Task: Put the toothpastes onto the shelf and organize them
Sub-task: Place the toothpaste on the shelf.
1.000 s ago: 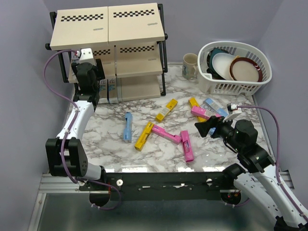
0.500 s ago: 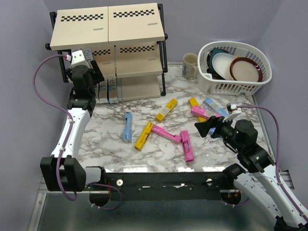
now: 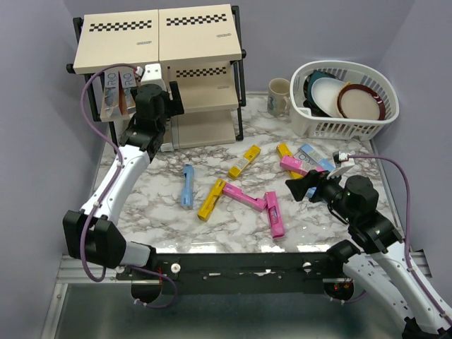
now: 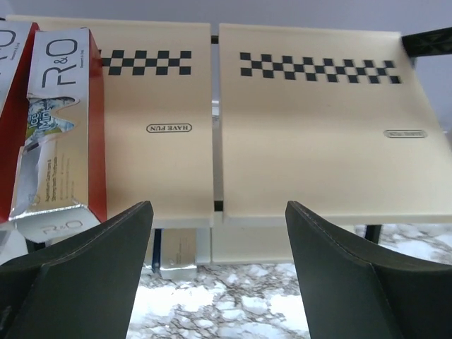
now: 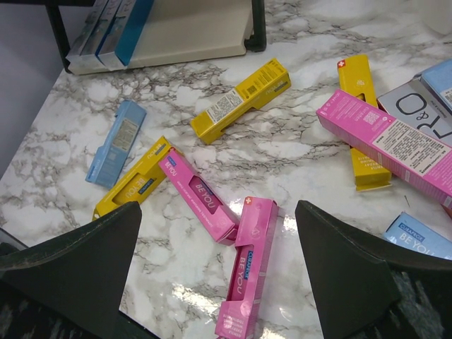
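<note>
The left end effector has its fingers spread wide with nothing between them. It faces the front of the shelf at the height of the middle tier. Just left of its left finger, two silver-and-red cartons marked R&O rest side by side on that tier's left beige board, their near ends at the board's front edge. They lie flat on the board. Below that edge, the ends of the bottom-tier cartons show.

The right end effector is also wide open and empty, hanging over the right side of the marble worktop. Beneath it, two pink cartons meet end to end in a V. A yellow carton touches the upper end of the left pink one, and a light blue carton lies just beside it. A second yellow carton lies apart, nearer the shelf's foot.

To the right, a long pink carton crosses over a third yellow carton. A silver R&O carton sits just behind it, and another light blue one shows at the edge of the wrist view.

In the top view, a mug and a white basket of dishes stand at the worktop's back right, well apart from the shelf.
</note>
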Action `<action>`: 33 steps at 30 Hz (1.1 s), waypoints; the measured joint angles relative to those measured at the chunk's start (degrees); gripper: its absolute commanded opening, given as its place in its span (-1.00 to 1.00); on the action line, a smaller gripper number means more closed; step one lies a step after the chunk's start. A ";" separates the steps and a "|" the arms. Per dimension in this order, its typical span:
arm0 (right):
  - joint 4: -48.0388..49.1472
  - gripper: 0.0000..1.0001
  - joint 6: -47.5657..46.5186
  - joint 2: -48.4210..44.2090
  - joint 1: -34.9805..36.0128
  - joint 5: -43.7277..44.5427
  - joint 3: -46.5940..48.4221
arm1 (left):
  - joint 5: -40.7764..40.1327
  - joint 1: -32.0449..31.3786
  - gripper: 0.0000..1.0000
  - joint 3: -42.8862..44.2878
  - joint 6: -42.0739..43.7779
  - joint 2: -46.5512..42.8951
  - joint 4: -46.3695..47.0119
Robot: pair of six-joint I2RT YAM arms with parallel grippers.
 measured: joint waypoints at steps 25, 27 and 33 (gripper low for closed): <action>0.02 0.97 0.00 0.17 0.00 -0.02 -0.31 | -8.72 3.32 0.76 3.61 7.65 10.45 0.39; 0.02 0.97 0.00 0.17 0.00 -0.02 -0.31 | -8.85 3.39 0.76 3.61 7.80 10.75 0.42; 0.02 0.97 0.00 0.24 0.00 -0.02 -0.31 | -9.25 3.45 0.76 3.61 8.26 11.52 0.37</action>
